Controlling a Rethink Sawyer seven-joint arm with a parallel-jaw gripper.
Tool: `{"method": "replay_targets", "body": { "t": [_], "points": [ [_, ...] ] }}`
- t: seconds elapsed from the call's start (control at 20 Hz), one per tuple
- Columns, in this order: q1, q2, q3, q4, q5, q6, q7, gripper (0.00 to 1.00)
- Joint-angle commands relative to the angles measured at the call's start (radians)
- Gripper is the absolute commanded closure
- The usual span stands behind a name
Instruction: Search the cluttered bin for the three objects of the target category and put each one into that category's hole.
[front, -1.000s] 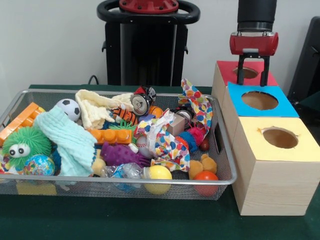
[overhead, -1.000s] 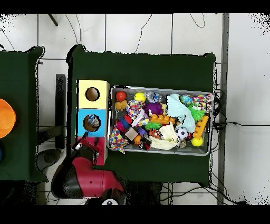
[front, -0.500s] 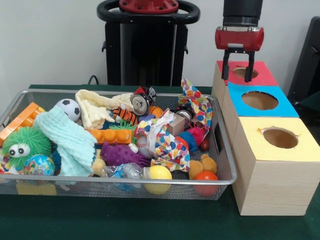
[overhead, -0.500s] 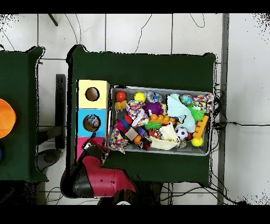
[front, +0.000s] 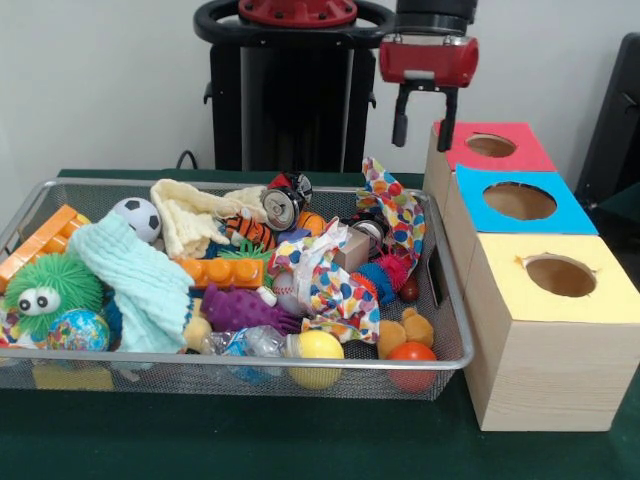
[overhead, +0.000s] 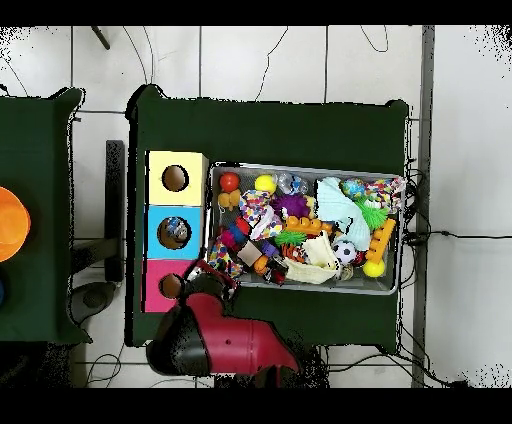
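So the gripper (front: 424, 128) hangs empty with fingers spread, up between the red box (front: 490, 150) and the bin (front: 440, 290), toys all lying below it.

Front eye-level; overhead top-down; bin (front: 240, 290) shared.

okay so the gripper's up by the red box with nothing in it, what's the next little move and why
Probably carry the gripper further over the wire bin and start lowering toward the clutter. Its jaws are open and empty, it hangs high beside the red-topped box, near the bin's far corner, and the toys lie well below it, so nothing can be grasped from this height.
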Motion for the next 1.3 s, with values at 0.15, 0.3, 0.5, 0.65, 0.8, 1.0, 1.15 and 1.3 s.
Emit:
{"method": "replay_targets", "body": {
  "t": [0.15, 0.3, 0.5, 0.65, 0.8, 1.0, 1.15, 1.3],
  "points": [
    [-0.216, -0.060, 0.142, 0.039, -0.182, 0.141, -0.056, 0.00],
    [-0.287, -0.070, 0.179, 0.040, -0.233, 0.162, -0.074, 0.00],
    [-0.376, -0.070, 0.227, 0.031, -0.307, 0.178, -0.101, 0.00],
    [-0.408, -0.054, 0.238, 0.011, -0.362, 0.195, -0.125, 0.00],
    [-0.404, -0.029, 0.235, -0.020, -0.406, 0.203, -0.125, 0.00],
    [-0.519, -0.042, 0.439, 0.012, -0.442, 0.278, -0.186, 0.00],
    [-0.506, -0.073, 0.464, 0.000, -0.423, 0.331, -0.174, 0.00],
    [-0.518, -0.094, 0.490, -0.019, -0.399, 0.355, -0.144, 0.00]
  ]
}}
